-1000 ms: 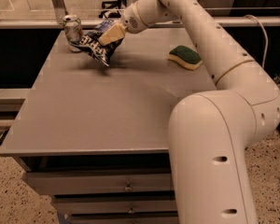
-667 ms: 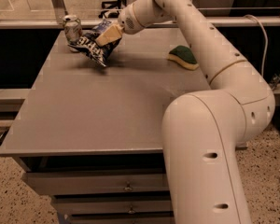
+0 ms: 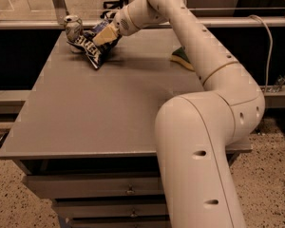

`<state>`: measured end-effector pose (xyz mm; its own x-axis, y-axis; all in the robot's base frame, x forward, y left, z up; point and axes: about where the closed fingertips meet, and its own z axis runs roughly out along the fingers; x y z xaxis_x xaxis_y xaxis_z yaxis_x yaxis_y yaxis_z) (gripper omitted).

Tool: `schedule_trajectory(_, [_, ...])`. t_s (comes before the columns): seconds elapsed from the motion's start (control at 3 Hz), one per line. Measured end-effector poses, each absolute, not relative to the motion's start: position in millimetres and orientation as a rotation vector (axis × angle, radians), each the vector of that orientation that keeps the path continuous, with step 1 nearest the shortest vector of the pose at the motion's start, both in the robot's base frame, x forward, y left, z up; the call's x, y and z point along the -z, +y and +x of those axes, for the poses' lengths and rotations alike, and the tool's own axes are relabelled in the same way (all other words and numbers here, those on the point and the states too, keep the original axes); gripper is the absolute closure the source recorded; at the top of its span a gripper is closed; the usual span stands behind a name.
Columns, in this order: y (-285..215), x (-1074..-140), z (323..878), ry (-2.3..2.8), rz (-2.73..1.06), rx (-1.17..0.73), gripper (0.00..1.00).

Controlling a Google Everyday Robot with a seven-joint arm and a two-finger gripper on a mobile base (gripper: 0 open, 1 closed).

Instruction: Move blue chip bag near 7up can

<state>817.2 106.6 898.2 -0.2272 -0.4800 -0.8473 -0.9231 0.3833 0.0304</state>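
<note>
The blue chip bag (image 3: 92,48) lies crumpled at the far left of the grey table (image 3: 99,108), its lower corner pointing toward me. The 7up can (image 3: 72,28) stands upright just left of it, close to or touching the bag's edge. My gripper (image 3: 105,34) reaches in from the right and sits on the bag's upper right part, its tan fingers (image 3: 102,35) open at the foil. The bag's top edge is hidden behind the gripper.
A green-and-yellow sponge (image 3: 182,57) lies at the far right of the table, partly hidden by my arm (image 3: 199,56). A railing (image 3: 38,23) runs behind the table's far edge. Drawers (image 3: 95,189) sit under the front edge.
The arm's elbow and body have shifted left across the view. The gripper stays on the bag, which sits in much the same spot beside the can.
</note>
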Motion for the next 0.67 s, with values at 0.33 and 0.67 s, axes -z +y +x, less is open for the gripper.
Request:
schedule_trajectory(0.33, [111.3,-894.3,819.2,1.862,-1.210,-0.723,0.00])
schedule_trajectory(0.67, [111.3,-894.3,819.2,1.862,-1.210,-0.723,0.00])
